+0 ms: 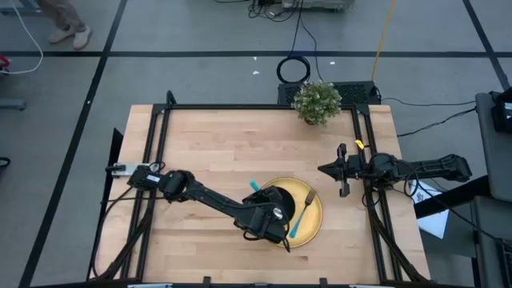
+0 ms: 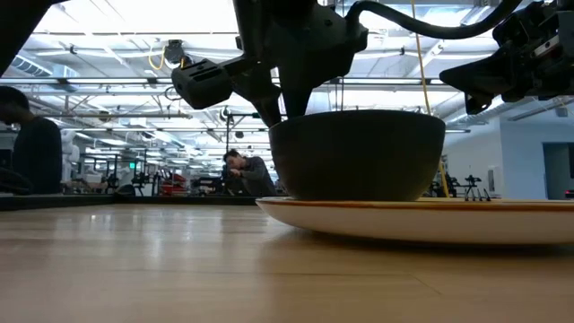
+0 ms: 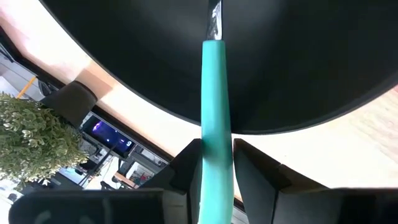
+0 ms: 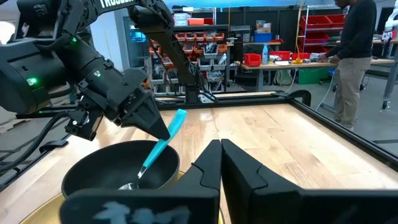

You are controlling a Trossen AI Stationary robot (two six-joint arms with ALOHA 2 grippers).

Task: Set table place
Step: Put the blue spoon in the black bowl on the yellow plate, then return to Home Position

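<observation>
**Spoon in the bowl, left hand at its handle**

The yellow plate (image 1: 310,214) lies on the light wooden bench (image 1: 208,152) close to the near edge, toward the right-hand side. The black bowl (image 1: 282,200) sits on the plate's left part, round, dark and matte, smaller than the plate. A fork (image 1: 302,212) with a turquoise handle lies on the bare yellow right of the bowl, tines toward the far edge. The spoon (image 4: 158,151) leans in the bowl, metal end down inside, turquoise handle slanting up over the rim.

The left hand (image 4: 163,130) is over the bowl with the spoon handle running between its two fingers (image 3: 186,171); the fingers sit narrow and close along the handle, though whether they press it cannot be told.

The right hand (image 1: 342,170) hovers above the bench near the right edge, past the plate's far right side, fingers closed on nothing.

A small green potted plant (image 1: 317,102) stands at the far edge, right of the middle. Black rails run along the left, far and right edges. The left and middle of the bench top lie open wood.
</observation>
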